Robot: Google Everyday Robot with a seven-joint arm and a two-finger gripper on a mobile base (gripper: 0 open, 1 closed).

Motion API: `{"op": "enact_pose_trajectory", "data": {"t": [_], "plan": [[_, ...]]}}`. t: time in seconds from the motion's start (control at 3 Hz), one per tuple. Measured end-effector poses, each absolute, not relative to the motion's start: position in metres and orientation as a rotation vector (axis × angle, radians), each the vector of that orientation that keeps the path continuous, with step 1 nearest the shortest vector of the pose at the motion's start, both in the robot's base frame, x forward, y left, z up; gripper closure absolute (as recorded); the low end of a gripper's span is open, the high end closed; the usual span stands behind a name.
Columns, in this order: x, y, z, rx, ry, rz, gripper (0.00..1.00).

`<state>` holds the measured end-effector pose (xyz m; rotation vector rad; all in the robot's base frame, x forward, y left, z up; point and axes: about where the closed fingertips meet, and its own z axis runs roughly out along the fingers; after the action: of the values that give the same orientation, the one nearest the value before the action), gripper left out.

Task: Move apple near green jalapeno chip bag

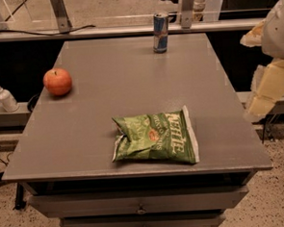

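The red-orange apple [57,81] sits at the left edge of the grey table [131,92], about midway back. The green jalapeno chip bag [156,138], crinkled with white "Kettle" lettering, lies flat near the table's front edge, right of centre. My gripper [268,88] appears as a pale white and yellowish shape at the right edge of the view. It is beyond the table's right side, far from both the apple and the bag, and holds nothing that I can see.
A blue and silver drink can [160,32] stands upright at the table's back edge. A white pump bottle [4,96] stands on a ledge left of the table. Drawers [138,207] run below the front edge. A rail and posts cross behind the table.
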<state>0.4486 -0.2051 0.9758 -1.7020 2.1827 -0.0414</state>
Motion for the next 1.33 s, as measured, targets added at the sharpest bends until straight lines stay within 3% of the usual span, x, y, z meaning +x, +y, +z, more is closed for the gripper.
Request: {"op": "enact_pose_trajectory", "data": {"t": [1.0,1.33], "plan": [[0.547,-0.045,0.968,-1.647,1.665,0.381,0.00],[0.547,-0.045,0.968,-1.648,1.664,0.381,0.00]]}}
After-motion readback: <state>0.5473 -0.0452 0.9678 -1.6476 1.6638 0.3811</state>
